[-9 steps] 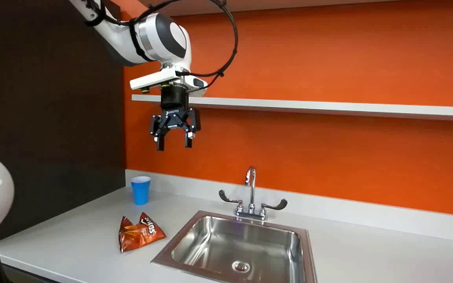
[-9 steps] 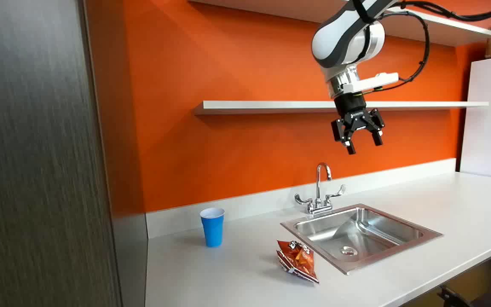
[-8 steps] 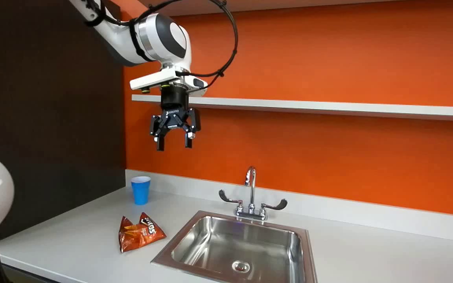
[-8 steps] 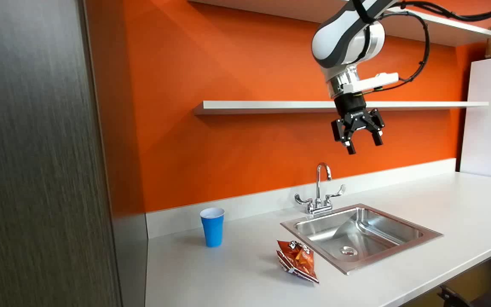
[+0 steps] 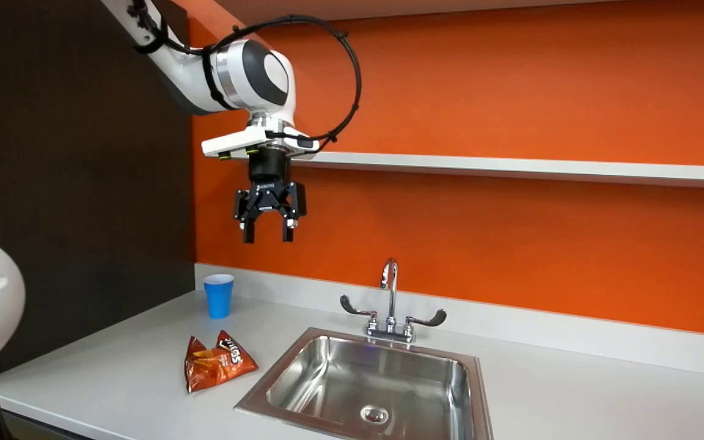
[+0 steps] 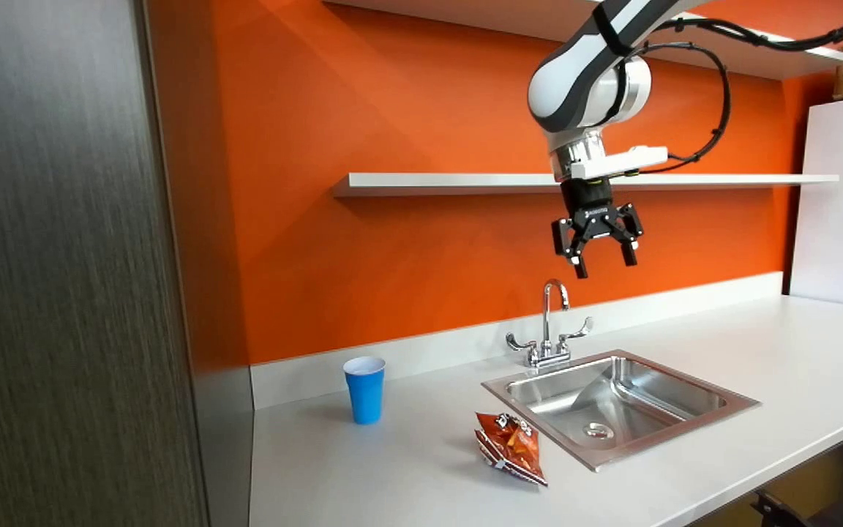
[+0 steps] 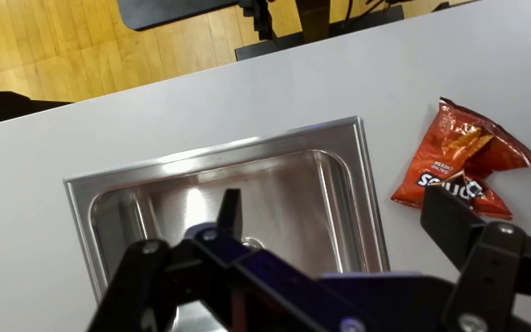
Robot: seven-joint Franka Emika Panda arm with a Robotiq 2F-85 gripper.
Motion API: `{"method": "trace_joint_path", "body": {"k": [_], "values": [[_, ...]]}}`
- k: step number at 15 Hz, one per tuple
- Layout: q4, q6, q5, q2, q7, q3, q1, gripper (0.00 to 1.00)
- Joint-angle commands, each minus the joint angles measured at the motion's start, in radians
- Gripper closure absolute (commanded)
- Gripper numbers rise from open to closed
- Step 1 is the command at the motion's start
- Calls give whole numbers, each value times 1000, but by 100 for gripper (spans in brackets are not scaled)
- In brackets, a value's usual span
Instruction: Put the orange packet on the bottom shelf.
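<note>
The orange packet (image 5: 220,368) lies crinkled on the grey-white countertop, left of the sink in an exterior view; it also shows in an exterior view (image 6: 515,445) and at the right of the wrist view (image 7: 447,147). The bottom shelf (image 5: 511,164) is a long pale board on the orange wall, also in an exterior view (image 6: 451,180); it is out of the wrist view. My gripper (image 5: 269,235) is open and empty, high above the counter, its fingers below shelf level, also in an exterior view (image 6: 605,265). In the wrist view (image 7: 336,207) one finger overlaps the packet's edge in the picture.
The steel sink (image 5: 259,391) is set in the countertop (image 5: 113,379), with a faucet (image 5: 392,305) behind it. A blue cup (image 5: 219,299) stands near the back wall. A dark panel (image 5: 83,183) borders the left. An upper shelf (image 6: 465,13) hangs above.
My gripper has moved down, and shifted slightly left in one exterior view. It stays open. The packet, cup and sink have not moved.
</note>
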Motion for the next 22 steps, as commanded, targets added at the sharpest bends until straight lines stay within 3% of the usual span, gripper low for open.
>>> {"method": "trace_joint_path", "body": {"k": [1, 9, 22], "values": [[-19, 107, 40, 56, 144, 17, 15, 0], [-106, 266, 60, 146, 417, 58, 70, 0], [-166, 534, 123, 299, 515, 59, 135, 0]]}}
